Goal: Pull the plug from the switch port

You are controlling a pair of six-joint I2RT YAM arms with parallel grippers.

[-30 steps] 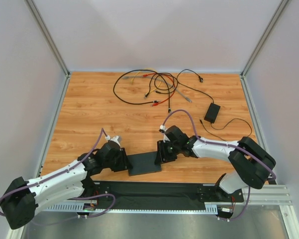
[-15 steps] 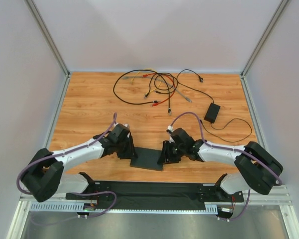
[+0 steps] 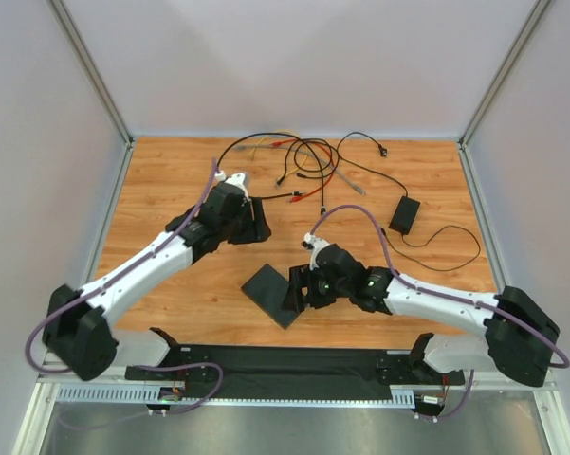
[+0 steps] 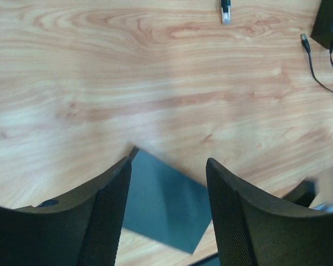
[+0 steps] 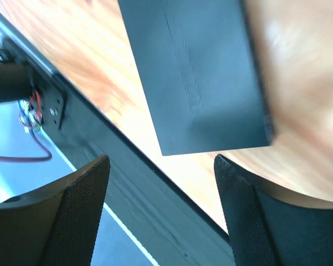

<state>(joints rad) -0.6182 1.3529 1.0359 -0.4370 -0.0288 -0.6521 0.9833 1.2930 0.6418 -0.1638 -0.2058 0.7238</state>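
On the tabletop point(image 3: 161, 180), the switch point(image 3: 268, 294) is lying free, no plug showing; left fingers point(image 4: 108, 216) and right fingers point(image 5: 77, 216) are standing apart, empty, so a return to the switch is probably following.

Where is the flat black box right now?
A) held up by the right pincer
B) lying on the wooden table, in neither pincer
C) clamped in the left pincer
B: the black box lies on the table; left pincer and right pincer stand open.
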